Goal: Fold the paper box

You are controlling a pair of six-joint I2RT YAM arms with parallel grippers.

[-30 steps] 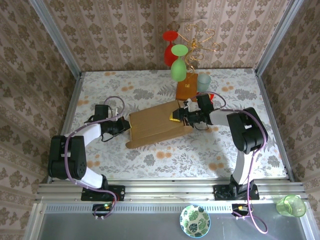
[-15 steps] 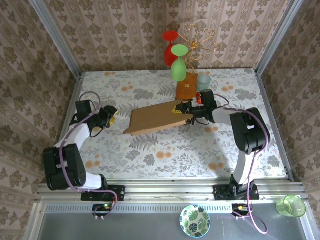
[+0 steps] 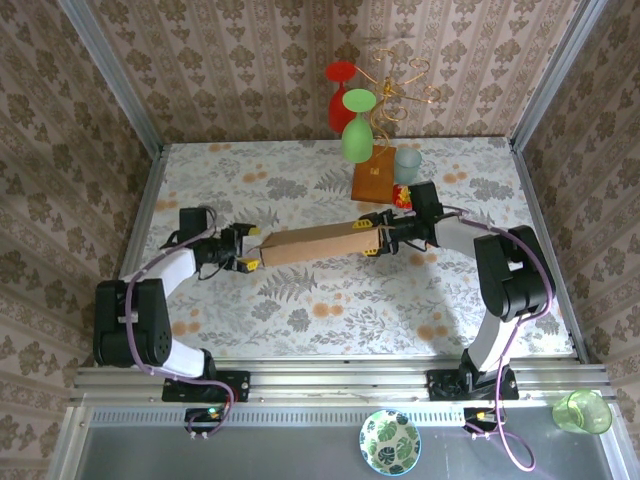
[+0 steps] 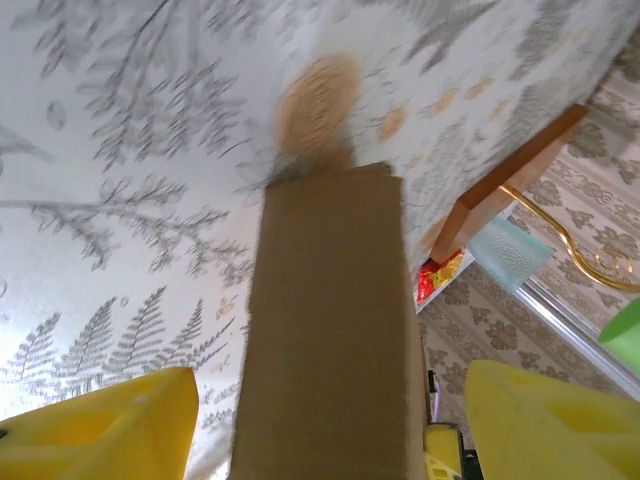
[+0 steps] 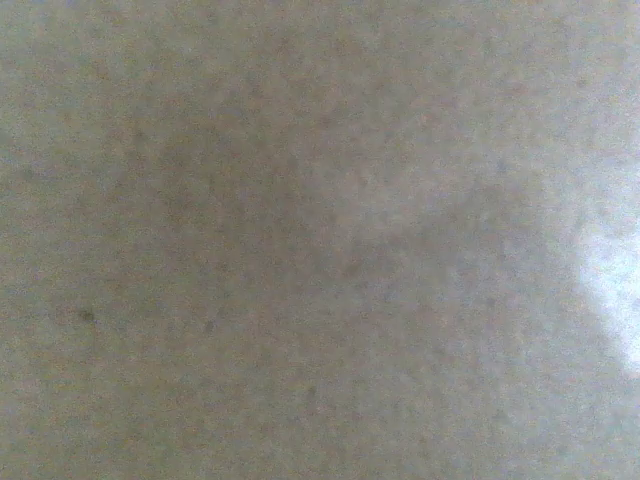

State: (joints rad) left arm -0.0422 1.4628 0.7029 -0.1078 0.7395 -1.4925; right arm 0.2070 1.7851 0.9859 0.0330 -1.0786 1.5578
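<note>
The paper box (image 3: 318, 243) lay across the middle of the desk (image 3: 330, 320) as a long, narrow brown strip. It ran from left to right, with its right end slightly farther from the arms than its left end.

The left hand (image 3: 247, 249) sat at the box's left end with its fingers spread. In the left wrist view the two yellow fingers (image 4: 100, 425) stood one on each side of the cardboard (image 4: 330, 330), with patterned cloth showing in the gap on the left. They straddled the end without pinching it.

The right hand (image 3: 372, 237) met the opposite end. From above, its yellow tips sat against the near and far faces of the box, clamped on that end. The right wrist view gave only blurred tan cardboard (image 5: 300, 240) close to the lens.

Just behind the box's right end stood a gold wire rack (image 3: 400, 80) on a square wooden base (image 3: 373, 181). A green glass (image 3: 357, 135) and a red glass (image 3: 340, 95) hung from the rack. A pale frosted cup (image 3: 407, 163) stood beside the base, and a small red item (image 3: 404, 197) lay near the right arm.

On the ledge in front of the arms sat a leaf-patterned bowl (image 3: 390, 441) and, to its right, a green cup (image 3: 582, 411).
</note>
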